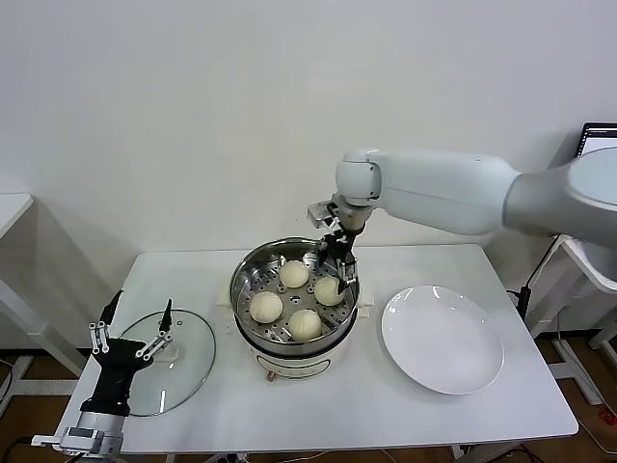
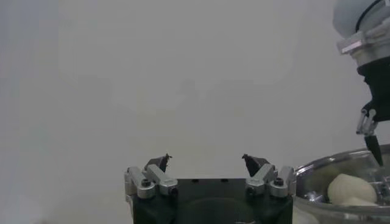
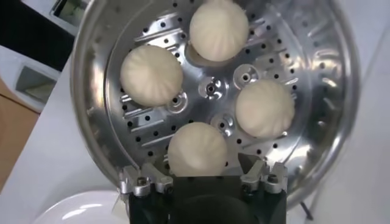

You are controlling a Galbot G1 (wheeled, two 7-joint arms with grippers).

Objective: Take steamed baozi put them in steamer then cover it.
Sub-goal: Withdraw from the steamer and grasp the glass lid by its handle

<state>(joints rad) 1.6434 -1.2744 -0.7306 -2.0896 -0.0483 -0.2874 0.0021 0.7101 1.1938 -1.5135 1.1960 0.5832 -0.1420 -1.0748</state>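
Scanning from the left of the head view: at lower left, left gripper [image 1: 135, 328] hovering with fingers spread wide, nothing between them, high above the table, in front of the left side of the cover [image 1: 164, 362]. Lying flat on the white table [image 1: 318, 415], well apart from the pot's top but close beside its base. Likely heavy for its size, rigid, slick and breakable glass; best taken by the white bar handle [image 1: 164, 349] near its middle, not by the rim.

At centre, the steamer [image 1: 294, 289], shiny steel on a white base, holding all four steamed baozi [image 1: 293, 274] on its perforated tray, spaced apart in a ring, none stacked. Soft, light, easily dented dough.

Poised over the pot's far right rim, right gripper [image 1: 339, 258], fingers parted and empty, the nearest bun directly below in the right wrist view.

At right of frame, a white plate [image 1: 443, 338], bare, beside the pot. Covering seemingly the only step left.
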